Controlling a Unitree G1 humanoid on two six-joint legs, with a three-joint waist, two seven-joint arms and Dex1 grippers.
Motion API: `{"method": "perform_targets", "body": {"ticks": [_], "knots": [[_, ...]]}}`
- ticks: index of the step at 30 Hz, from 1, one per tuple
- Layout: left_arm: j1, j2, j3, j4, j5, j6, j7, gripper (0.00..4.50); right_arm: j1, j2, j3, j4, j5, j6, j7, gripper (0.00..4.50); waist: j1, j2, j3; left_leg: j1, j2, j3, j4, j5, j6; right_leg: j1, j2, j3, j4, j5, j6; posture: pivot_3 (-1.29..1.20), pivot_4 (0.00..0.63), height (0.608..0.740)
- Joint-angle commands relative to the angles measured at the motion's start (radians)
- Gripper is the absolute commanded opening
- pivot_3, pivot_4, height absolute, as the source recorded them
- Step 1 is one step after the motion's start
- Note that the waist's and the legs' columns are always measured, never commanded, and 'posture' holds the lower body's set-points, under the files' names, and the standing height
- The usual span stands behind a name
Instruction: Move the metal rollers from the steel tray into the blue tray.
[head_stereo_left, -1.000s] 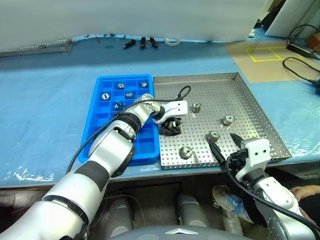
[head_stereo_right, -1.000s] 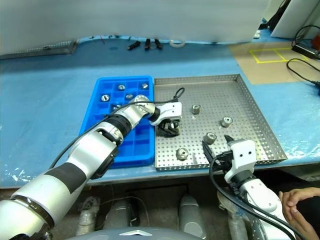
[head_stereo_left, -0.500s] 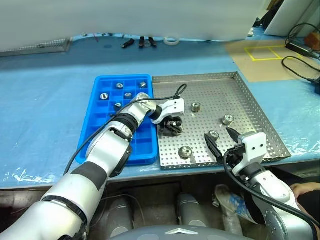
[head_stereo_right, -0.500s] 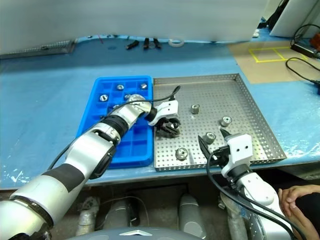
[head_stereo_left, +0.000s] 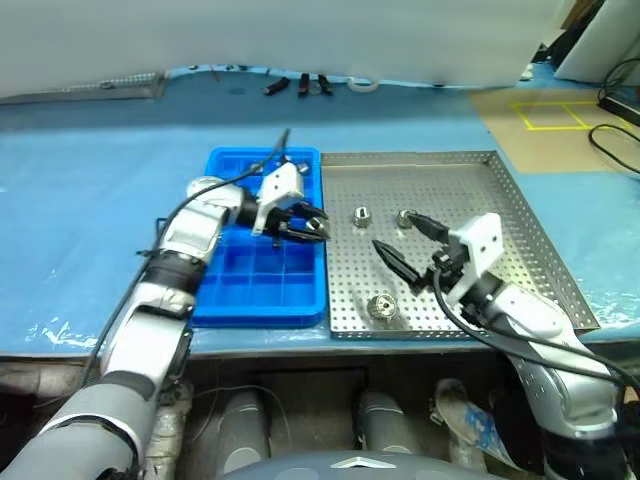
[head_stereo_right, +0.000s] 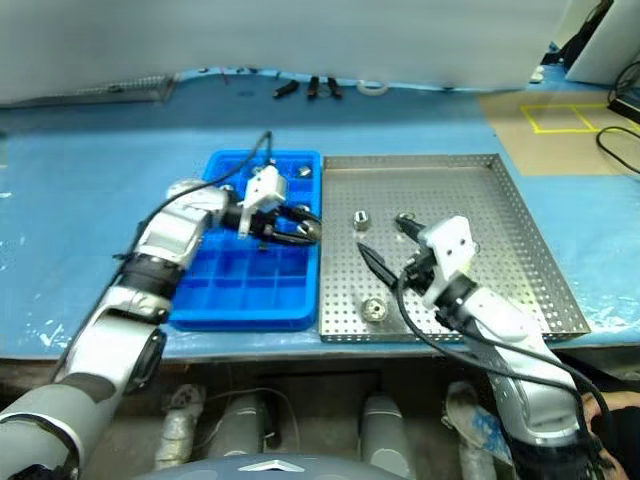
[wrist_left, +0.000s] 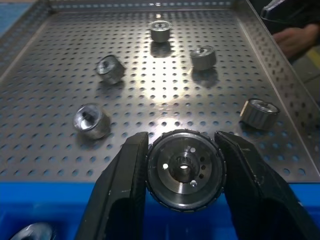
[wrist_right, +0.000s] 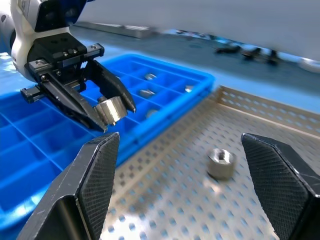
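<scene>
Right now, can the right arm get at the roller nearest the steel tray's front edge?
Probably yes. The right tool is open above the steel tray, the roller lies bare just below it, nothing between.

Rollers split between both trays; one in my left grip.

My left gripper (wrist_left: 183, 192) clamps one silvery roller (wrist_left: 183, 169) above the blue tray (head_stereo_left: 255, 283), beside its border with the steel tray (head_stereo_left: 520, 215). Five rollers lie on the perforated steel floor; several sit in the blue tray's far compartments.
</scene>
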Motion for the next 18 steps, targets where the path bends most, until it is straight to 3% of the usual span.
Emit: {"method": "perform_targets", "body": {"ticks": [1,11,18], "knots": [[0.083,0.035,0.073,-0.156,-0.016,0.079,0.173,1.74,-0.088,0.005,0.063,0.064,0.009,-0.024,0.065,4.09,0.024,0.0,0.0,0.0,0.0,0.0,0.0,0.0,0.0,0.0,0.0,0.0,0.0,0.0,0.0,-0.07,0.15,0.74],[0.259,0.076,0.15,-0.229,0.018,0.124,0.54,1.74,-0.239,0.018,0.128,0.224,-0.004,-0.065,0.173,4.09,0.102,0.0,0.0,-0.002,0.0,-0.002,0.0,0.002,-0.003,0.0,0.0,-0.003,0.001,0.0,0.0,0.06,0.15,0.74],[0.254,0.086,0.133,-0.187,0.019,0.128,0.612,1.74,-0.225,0.002,0.115,0.22,-0.011,-0.063,0.185,4.09,0.106,0.0,0.0,-0.002,0.0,-0.004,0.0,0.002,-0.004,-0.001,0.0,-0.003,0.002,0.0,0.0,0.05,0.15,0.74]]}}
